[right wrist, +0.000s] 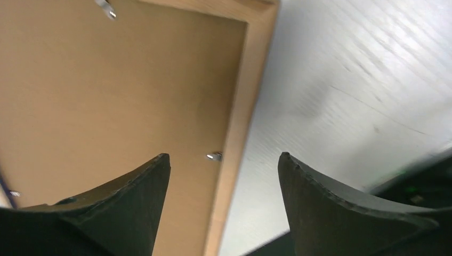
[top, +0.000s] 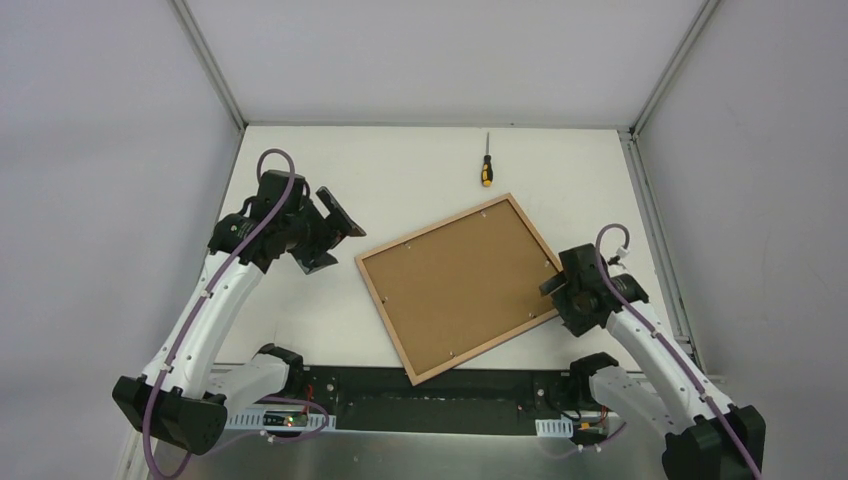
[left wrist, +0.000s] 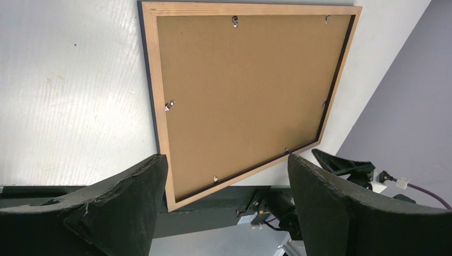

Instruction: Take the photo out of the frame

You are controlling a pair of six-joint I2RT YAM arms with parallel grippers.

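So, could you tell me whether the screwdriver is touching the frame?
No, the screwdriver lies apart from the frame, beyond its far corner.

An overhead camera looks down on the whole table [top: 300, 170]; both wrist cameras share the frame [top: 460, 285], the right seemingly nearest.

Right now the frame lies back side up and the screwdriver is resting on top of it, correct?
No. The frame lies back side up, but the screwdriver rests on the table beyond its far corner, apart from it, as the top external view shows.
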